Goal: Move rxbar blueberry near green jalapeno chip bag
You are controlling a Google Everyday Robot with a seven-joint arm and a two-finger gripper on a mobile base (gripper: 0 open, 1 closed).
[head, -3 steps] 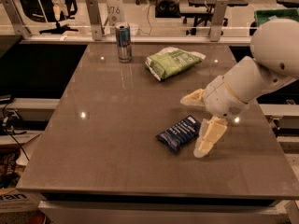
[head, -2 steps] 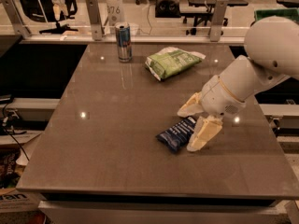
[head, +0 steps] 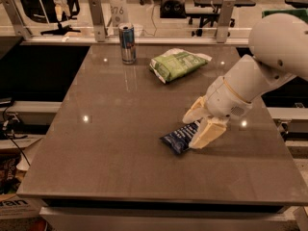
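Note:
The rxbar blueberry [head: 177, 138] is a dark navy wrapper with white text lying flat on the grey-brown table [head: 120, 129], right of centre near the front. My gripper [head: 197, 126] is down over its right end, one cream finger [head: 207, 134] in front of the bar and the other finger [head: 193, 111] behind it, jaws closing on it. The bar's right end is hidden by the fingers. The green jalapeno chip bag [head: 176, 63] lies at the back of the table, well behind the bar.
A silver-blue can [head: 127, 43] stands upright at the back, left of the chip bag. A rail with metal posts [head: 97, 18] runs along the table's far edge. My white arm [head: 269, 61] reaches in from the right.
My gripper has moved left and down so that its fingers now straddle the bar's right end. The bar, bag and can have not moved.

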